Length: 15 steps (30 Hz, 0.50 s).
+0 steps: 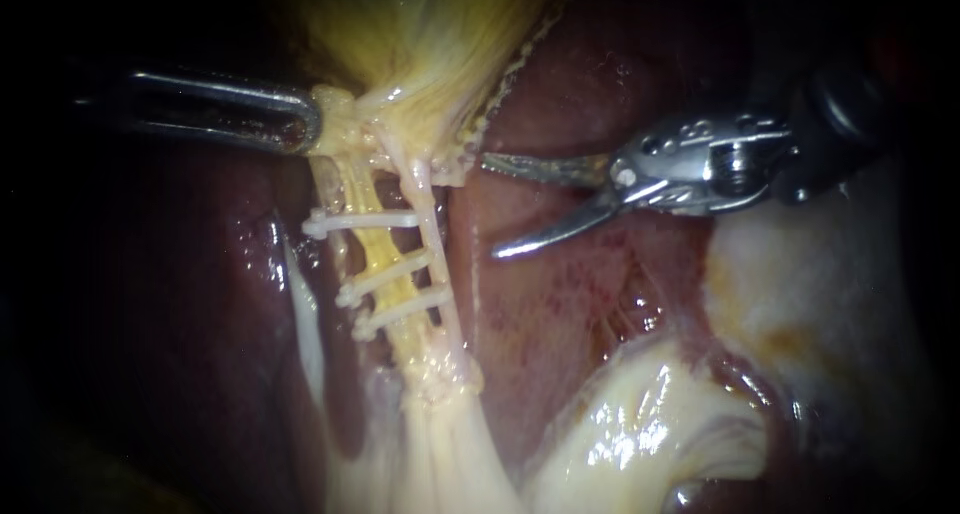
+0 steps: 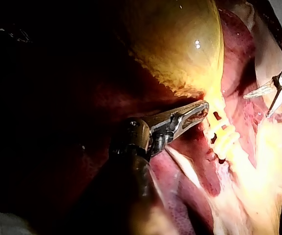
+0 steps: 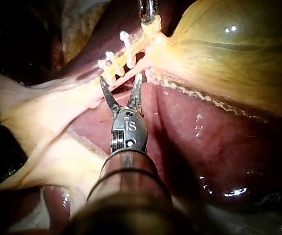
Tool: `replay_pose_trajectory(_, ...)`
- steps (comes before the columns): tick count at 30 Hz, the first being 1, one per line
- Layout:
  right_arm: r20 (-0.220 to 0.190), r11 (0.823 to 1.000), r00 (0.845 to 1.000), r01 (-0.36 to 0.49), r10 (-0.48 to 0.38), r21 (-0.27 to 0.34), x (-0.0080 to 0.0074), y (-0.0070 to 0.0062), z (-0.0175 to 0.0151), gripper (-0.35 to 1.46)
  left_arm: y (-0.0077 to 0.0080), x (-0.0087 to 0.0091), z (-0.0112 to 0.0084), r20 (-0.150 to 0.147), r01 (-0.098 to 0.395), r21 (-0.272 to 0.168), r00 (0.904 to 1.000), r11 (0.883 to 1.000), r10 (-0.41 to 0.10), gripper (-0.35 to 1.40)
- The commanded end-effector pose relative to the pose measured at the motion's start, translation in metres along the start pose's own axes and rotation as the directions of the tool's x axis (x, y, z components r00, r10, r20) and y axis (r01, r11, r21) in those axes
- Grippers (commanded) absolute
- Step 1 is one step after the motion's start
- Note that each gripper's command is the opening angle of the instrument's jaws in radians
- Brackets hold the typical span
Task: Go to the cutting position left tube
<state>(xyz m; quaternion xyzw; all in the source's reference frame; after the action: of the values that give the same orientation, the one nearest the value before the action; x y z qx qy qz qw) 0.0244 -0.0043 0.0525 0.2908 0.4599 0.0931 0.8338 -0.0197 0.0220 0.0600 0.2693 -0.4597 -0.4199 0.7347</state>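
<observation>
Near the middle of the endoscope view, the left tube [image 1: 372,249]: a yellow, lumpy band, glistening. Runs down from the neck of the gallbladder [image 1: 420,34] to a pale fatty knot, with dark red liver [image 1: 560,304] on both sides. Lies just beside a thinner whitish tube [image 1: 428,224], on that tube's left in this view. Carries three white clips [image 1: 360,221] crosswise, one high and two close together lower down. Shows a bare yellow stretch between the top clip and the middle one.

Left instrument [image 1: 305,124]: jaws pressed together, pinching the gallbladder at its neck, just above the tube's upper end. Looks the same from the left wrist view, with the clipped tube just ahead of the jaws.

Right instrument [image 1: 491,206]: two curved blades spread wide, gripping nothing. Hangs over the liver near the whitish tube, apart from the left tube. From the right wrist view, points toward the clipped stretch, tips short of the clips.
</observation>
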Motion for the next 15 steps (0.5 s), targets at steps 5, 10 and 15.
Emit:
replay_pose_trajectory(5, 0.007, 0.999, 1.0, -0.021, 0.021, 0.036, -0.0005, -0.0006, 0.0015, 1.24, 0.0, 0.0, 0.0, 0.0, 0.0, 0.0, 1.0, 1.0, 0.0, -0.35)
replay_pose_trajectory(10, 0.02, 0.998, 0.999, -0.036, 0.035, 0.06, -0.0012, -0.001, 0.003, 1.24, -0.0001, 0.0, 0.0, 0.0, 0.0, -0.001, 1.0, 1.0, 0.0, -0.35)
replay_pose_trajectory(15, 0.029, 0.995, 0.998, -0.052, 0.05, 0.085, -0.0017, -0.0012, 0.0044, 1.24, -0.0001, 0.0, 0.0, 0.0, 0.0, -0.001, 1.0, 1.0, 0.0, -0.35)
